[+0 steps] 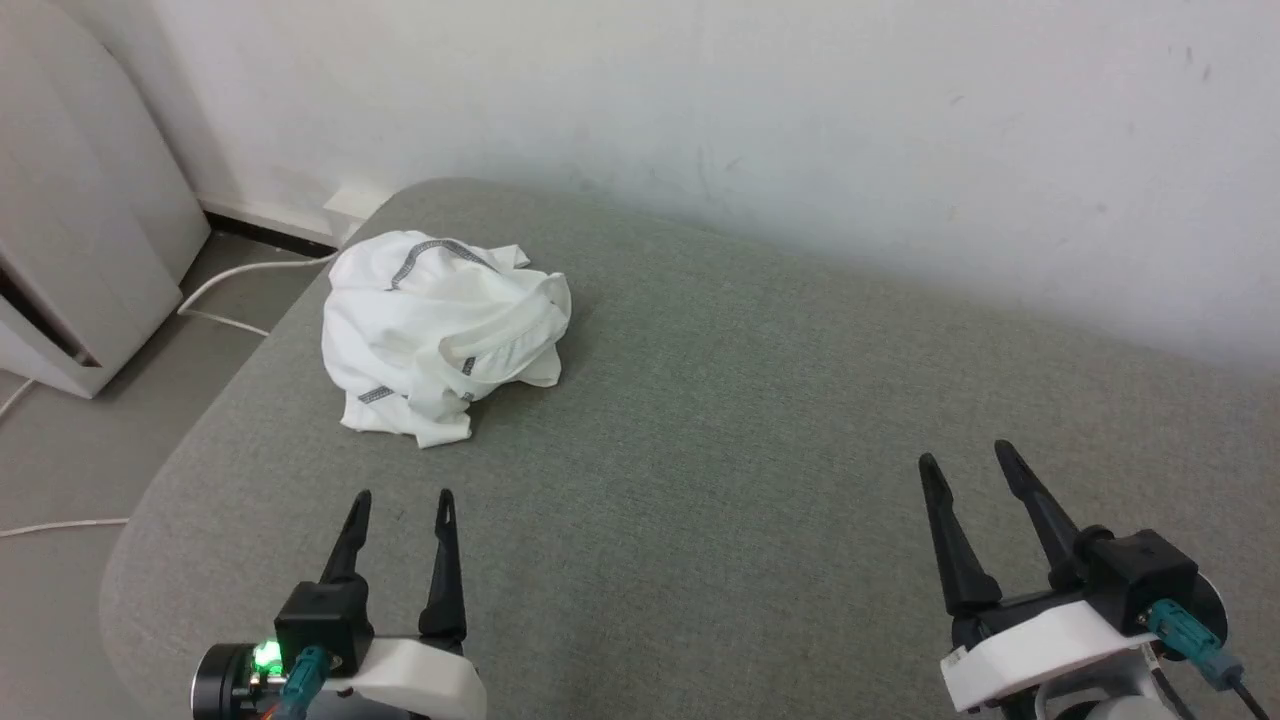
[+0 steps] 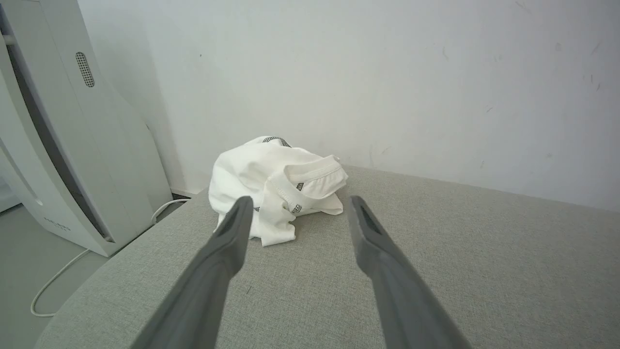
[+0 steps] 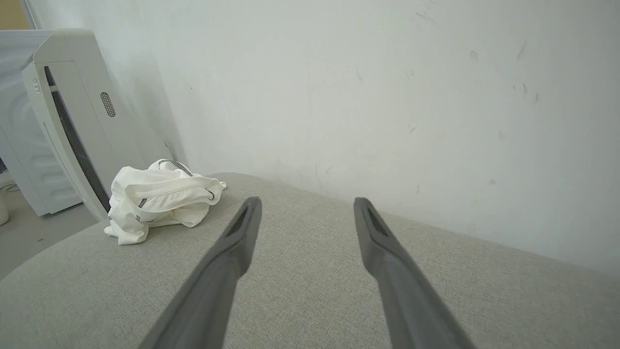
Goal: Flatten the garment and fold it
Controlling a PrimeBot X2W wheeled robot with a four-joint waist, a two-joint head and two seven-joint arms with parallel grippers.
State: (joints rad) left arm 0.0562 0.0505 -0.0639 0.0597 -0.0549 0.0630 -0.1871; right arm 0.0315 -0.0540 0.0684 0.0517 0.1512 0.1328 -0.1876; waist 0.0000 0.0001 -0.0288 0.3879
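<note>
White fabric shirt [image 1: 440, 335], thin, with dark grey zigzag seams, sits bunched at the far left corner of the grey woven tabletop [image 1: 750, 420], close to its rounded edge. Left tool [image 1: 403, 495] and right tool [image 1: 966, 453] both hover spread wide, empty, well short of it. The danger: one careless tug drags it overboard, toward the white cable [image 1: 250, 266] on the floor. Plain white wall [image 1: 700, 100] behind.

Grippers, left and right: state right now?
Left gripper: open, empty, short of the garment.
Right gripper: open, empty, above the grey cushion.
</note>
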